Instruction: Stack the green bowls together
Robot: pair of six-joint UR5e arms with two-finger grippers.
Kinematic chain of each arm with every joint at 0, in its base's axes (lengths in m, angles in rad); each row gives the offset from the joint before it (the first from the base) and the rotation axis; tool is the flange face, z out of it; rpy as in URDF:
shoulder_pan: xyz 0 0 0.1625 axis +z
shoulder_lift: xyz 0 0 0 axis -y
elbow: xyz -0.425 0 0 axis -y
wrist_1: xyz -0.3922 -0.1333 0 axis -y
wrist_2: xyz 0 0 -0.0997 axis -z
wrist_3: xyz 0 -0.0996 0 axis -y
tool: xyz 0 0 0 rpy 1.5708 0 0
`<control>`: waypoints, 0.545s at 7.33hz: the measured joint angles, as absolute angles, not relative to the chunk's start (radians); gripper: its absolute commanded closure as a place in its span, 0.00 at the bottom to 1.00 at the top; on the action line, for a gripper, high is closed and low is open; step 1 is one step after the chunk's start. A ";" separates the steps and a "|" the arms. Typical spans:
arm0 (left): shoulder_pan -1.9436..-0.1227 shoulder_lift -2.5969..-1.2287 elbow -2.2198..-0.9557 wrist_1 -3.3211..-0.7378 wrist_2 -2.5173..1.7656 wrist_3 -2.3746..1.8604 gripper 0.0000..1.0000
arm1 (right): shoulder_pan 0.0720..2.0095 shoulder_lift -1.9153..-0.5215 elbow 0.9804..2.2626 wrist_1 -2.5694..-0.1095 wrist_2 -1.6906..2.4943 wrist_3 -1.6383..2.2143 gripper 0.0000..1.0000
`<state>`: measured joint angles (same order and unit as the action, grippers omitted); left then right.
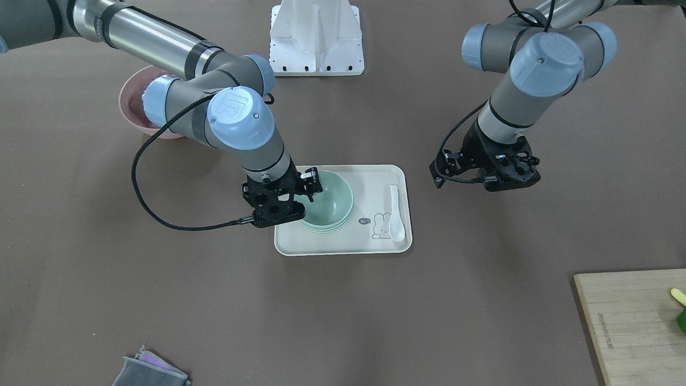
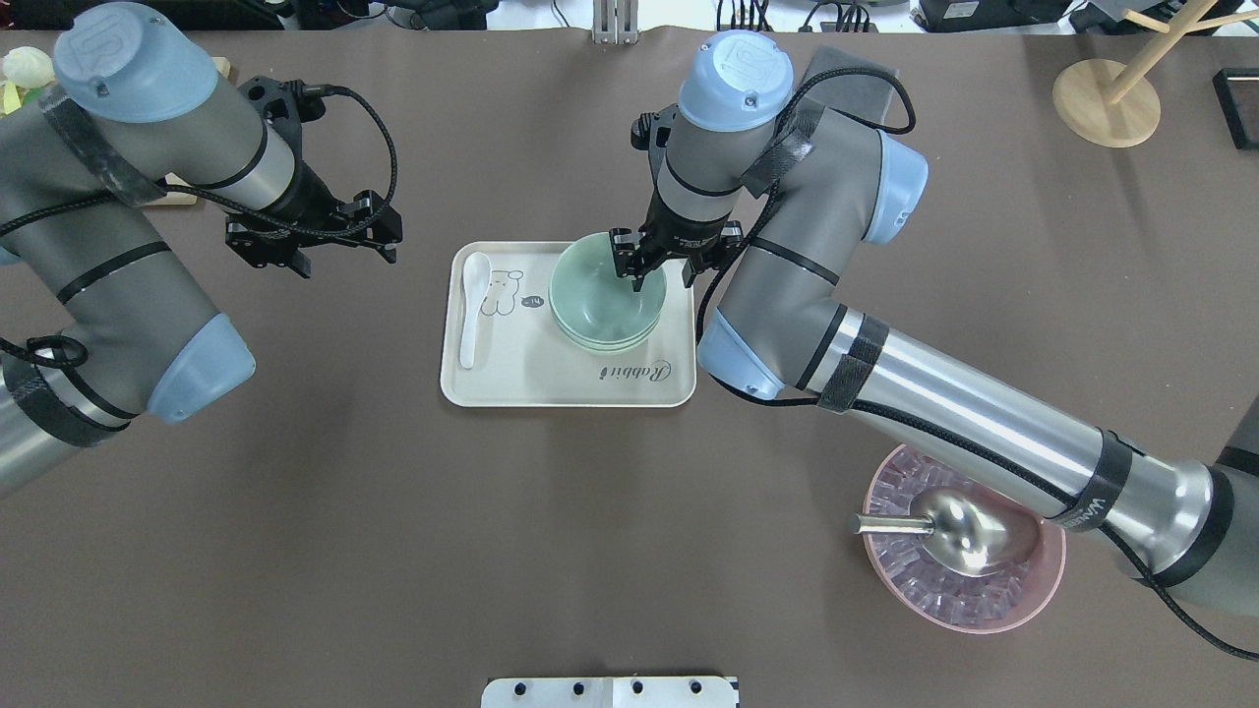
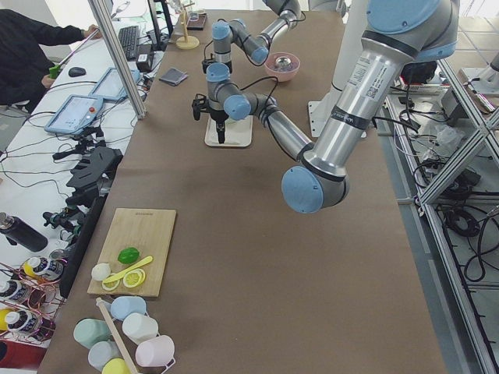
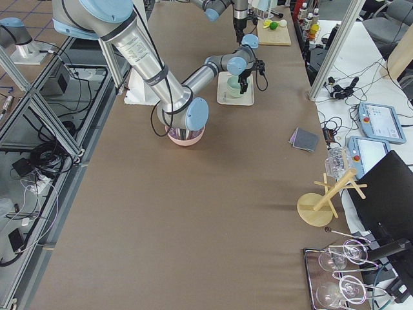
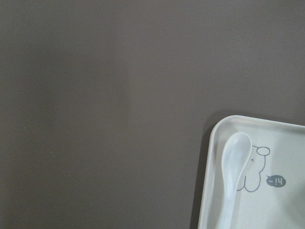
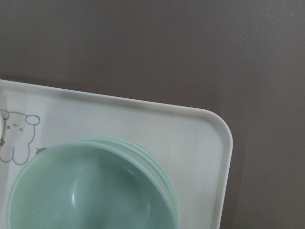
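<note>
The pale green bowls [image 1: 329, 201] sit nested in one stack on a cream tray [image 1: 332, 244], also in the overhead view [image 2: 595, 305] and close up in the right wrist view [image 6: 86, 191]. Lower rims peek out beside the top bowl. My right gripper [image 2: 634, 278] points down at the top bowl's rim on the robot's right side, one finger inside and one outside, and is opening. My left gripper [image 2: 307, 251] hangs over bare table beside the tray's other end [image 1: 490, 179]. It is wide open.
A white spoon [image 2: 472, 305] lies on the tray beside a rabbit drawing. A pink bowl [image 2: 984, 590] with a metal scoop [image 2: 954, 531] stands under my right arm. A wooden board [image 1: 638, 321] and a folded cloth [image 1: 150, 370] lie near the table's far edge.
</note>
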<state>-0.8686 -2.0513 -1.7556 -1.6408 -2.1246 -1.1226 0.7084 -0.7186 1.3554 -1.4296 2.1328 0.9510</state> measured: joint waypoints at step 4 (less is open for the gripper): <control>-1.045 -1.998 -1.780 -1.524 -2.130 -0.760 0.02 | 0.834 -0.782 1.472 -1.604 2.252 0.838 0.00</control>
<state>-1.0452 -1.9980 -1.7800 -1.5236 -2.1301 -0.7604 0.8341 -0.7818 1.4719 -1.6042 2.2521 0.8384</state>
